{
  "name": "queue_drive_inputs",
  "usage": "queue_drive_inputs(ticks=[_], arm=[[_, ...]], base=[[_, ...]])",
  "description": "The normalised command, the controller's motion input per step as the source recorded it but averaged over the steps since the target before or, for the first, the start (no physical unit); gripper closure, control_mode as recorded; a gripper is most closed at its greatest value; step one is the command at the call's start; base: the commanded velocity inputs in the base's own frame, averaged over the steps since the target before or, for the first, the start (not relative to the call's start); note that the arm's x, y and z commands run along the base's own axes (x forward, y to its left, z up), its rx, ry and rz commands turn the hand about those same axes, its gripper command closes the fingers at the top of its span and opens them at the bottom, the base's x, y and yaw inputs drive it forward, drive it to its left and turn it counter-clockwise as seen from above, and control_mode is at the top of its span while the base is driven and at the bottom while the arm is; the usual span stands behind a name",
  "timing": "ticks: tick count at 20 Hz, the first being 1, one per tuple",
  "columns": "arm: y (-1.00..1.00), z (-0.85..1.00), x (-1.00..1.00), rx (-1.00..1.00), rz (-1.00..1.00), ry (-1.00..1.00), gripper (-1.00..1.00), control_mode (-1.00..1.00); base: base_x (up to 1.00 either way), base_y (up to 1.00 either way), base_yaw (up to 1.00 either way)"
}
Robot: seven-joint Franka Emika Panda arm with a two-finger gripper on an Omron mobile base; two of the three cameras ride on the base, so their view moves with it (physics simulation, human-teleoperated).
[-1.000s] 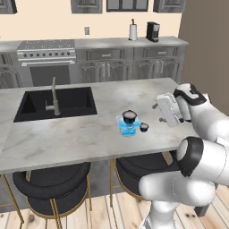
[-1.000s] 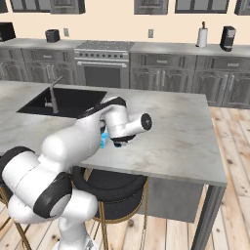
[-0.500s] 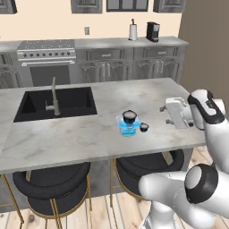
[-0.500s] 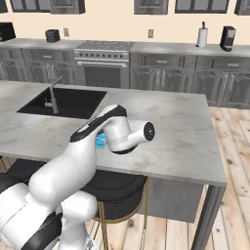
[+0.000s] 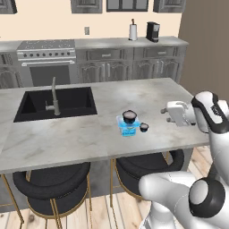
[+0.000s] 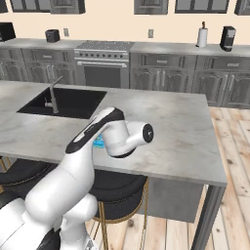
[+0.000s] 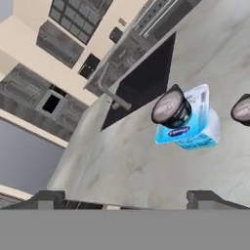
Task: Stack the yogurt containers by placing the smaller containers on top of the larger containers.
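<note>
A light-blue squarish tub (image 5: 129,129), the larger container, lies on the island counter right of the sink. One dark round cup (image 5: 129,116) with a pale top stands on it. The tinier dark cup (image 5: 144,127) sits on the counter, just right of the tub and close to it. My gripper (image 5: 167,115) hovers to the right of both, pointing left at them, open and holding nothing. In the hand view the cup (image 7: 171,107) sits on the tub (image 7: 197,124), the tiny cup (image 7: 241,108) is at the right edge, and my gripper (image 7: 129,199) is apart from them. The tub (image 6: 99,142) peeks out behind my arm.
A black sink (image 5: 58,102) with a faucet (image 5: 54,96) is set in the counter's left part. Two dark stools (image 5: 51,185) stand under the near edge. The counter's right edge (image 5: 197,134) lies just past my hand. A range and cabinets line the back wall.
My arm has swung out to the right and the hand has drifted slightly right, away from the containers. The tub and both cups have not moved.
</note>
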Motion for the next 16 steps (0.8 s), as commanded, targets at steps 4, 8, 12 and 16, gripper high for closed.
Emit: queue_drive_inputs(ticks=[4,8,12,16], arm=[[-0.03,0.09,0.0,-0.29,0.15,-0.07,-1.0,-1.0],[-0.14,0.01,0.0,-0.32,0.13,-0.11,-1.0,-1.0],[-0.18,0.0,0.0,-0.24,0.11,-0.32,-1.0,-1.0],[-0.1,0.0,0.0,-0.13,0.14,-0.34,-1.0,-1.0]], base=[[0.0,0.0,0.0],[0.0,0.0,0.0],[0.0,0.0,0.0],[0.0,0.0,0.0]])
